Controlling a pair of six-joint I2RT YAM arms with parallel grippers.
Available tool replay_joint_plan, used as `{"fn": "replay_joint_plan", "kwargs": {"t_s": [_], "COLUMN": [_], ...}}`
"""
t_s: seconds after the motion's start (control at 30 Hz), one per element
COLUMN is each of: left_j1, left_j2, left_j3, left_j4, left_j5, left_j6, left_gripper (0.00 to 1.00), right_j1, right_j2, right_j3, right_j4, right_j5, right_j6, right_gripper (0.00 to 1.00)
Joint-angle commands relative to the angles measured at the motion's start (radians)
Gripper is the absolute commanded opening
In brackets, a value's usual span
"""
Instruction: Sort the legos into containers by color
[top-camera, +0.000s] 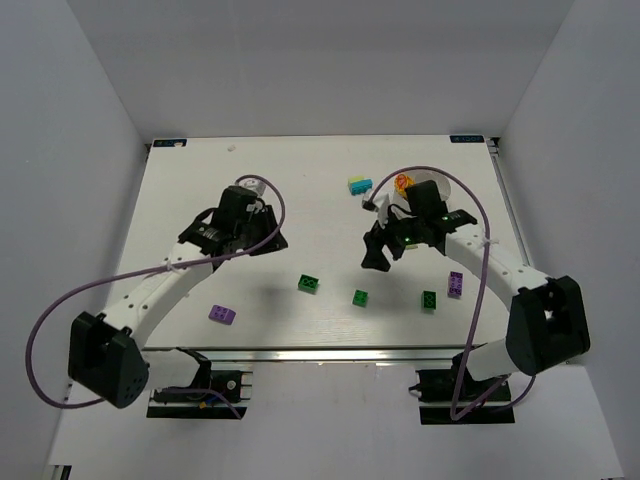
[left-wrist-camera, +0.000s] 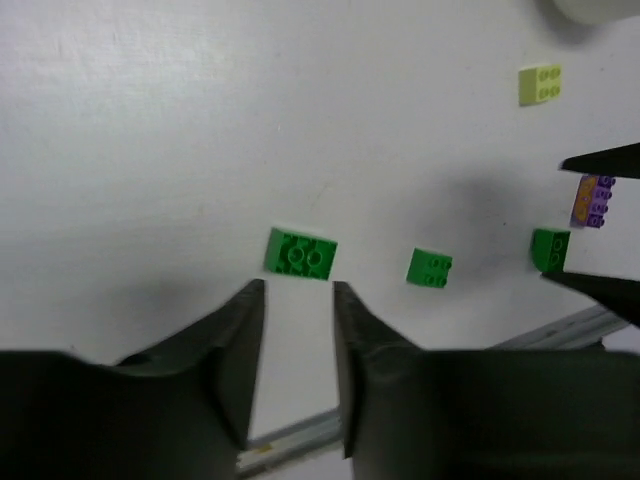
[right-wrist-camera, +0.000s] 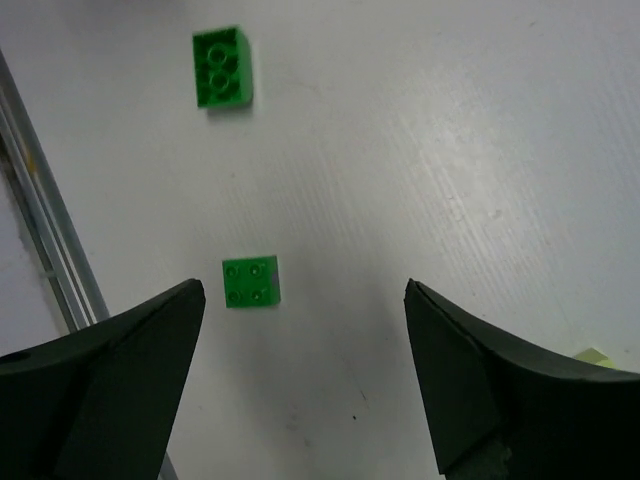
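You have most sorting left: left pincer (left-wrist-camera: 299, 290) narrowly apart, right pincer (right-wrist-camera: 305, 295) wide apart, both empty, small studded plastic bricks (top-camera: 309, 284) loose by the worktop's (top-camera: 250, 180) near edge.

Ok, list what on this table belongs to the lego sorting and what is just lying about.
Job: green bricks, purple brick, purple-orange stack, cyan-yellow stack, orange brick, white bowl.
Not the job: purple cables, metal rail at the near edge.

Top external: high behind the bases, looked down on the whole table (top-camera: 250, 180).
Left wrist: close, faced near-right.
Right wrist: close, faced near-left.
Shared: wide green brick (left-wrist-camera: 300, 253) (right-wrist-camera: 222, 67), small green brick (left-wrist-camera: 429, 267) (right-wrist-camera: 251, 282).
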Motion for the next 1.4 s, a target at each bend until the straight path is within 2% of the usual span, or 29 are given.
{"fn": "replay_joint_plan", "kwargs": {"t_s": [0.0,0.03,0.07,0.1,0.13,0.17,0.2,0.27,0.3,0.4,0.47,0.63,0.8,1.17,1.27,1.37], "left_j1": [0.015,0.015,0.015,0.015,0.015,0.015,0.015,0.015,0.015,0.015,0.015,0.015,0.015,0.015,0.015,0.015], "left_j2": [-0.136,-0.165,-0.191,-0.241,-0.262,-0.285,-0.303,-0.351,-0.363,-0.415,-0.424,-0.454,-0.474,-0.501,-0.501,-0.503], "left_j3": [-0.058,-0.119,-0.15,-0.176,-0.221,-0.241,-0.259,-0.295,-0.296,-0.299,-0.299,-0.299,-0.299,-0.305,-0.305,-0.307], "left_j4": [0.089,0.113,0.133,0.168,0.183,0.196,0.215,0.222,0.219,0.217,0.21,0.199,0.199,0.199,0.2,0.199], "left_j5": [-0.05,-0.055,-0.071,-0.074,-0.074,-0.076,-0.076,-0.114,-0.137,-0.171,-0.177,-0.199,-0.214,-0.24,-0.24,-0.242], "left_j6": [0.308,0.342,0.386,0.401,0.416,0.439,0.448,0.467,0.467,0.465,0.464,0.459,0.456,0.45,0.45,0.445], "left_gripper": [0.38,0.37,0.42,0.51,0.7,0.75,0.79,0.82,0.82,0.82,0.82,0.82,0.82,0.83,0.83,0.83], "right_j1": [0.058,0.067,0.08,0.081,0.08,0.078,0.077,0.089,0.092,0.103,0.123,0.176,0.222,0.313,0.325,0.331], "right_j2": [0.014,-0.014,-0.034,-0.06,-0.074,-0.084,-0.098,-0.104,-0.068,0.071,0.133,0.159,0.221,0.285,0.288,0.288], "right_j3": [0.027,0.008,-0.015,-0.056,-0.07,-0.087,-0.105,-0.133,-0.119,0.046,0.065,-0.013,0.007,0.031,0.025,0.017], "right_j4": [-0.196,-0.206,-0.21,-0.222,-0.247,-0.273,-0.287,-0.284,-0.285,-0.429,-0.456,-0.324,-0.341,-0.299,-0.296,-0.298], "right_j5": [0.004,0.002,-0.013,-0.019,-0.059,-0.085,-0.087,-0.08,-0.082,-0.105,-0.1,0.011,0.08,0.186,0.2,0.222], "right_j6": [-0.209,-0.284,-0.459,-0.552,-0.67,-0.8,-1.004,-1.131,-1.144,-1.208,-1.202,-1.182,-1.236,-1.28,-1.286,-1.289], "right_gripper": [0.88,0.89,0.89,0.89,0.89,0.89,0.89,0.89,0.89,0.89,0.88,0.88,0.8,0.72,0.68,0.58]}}
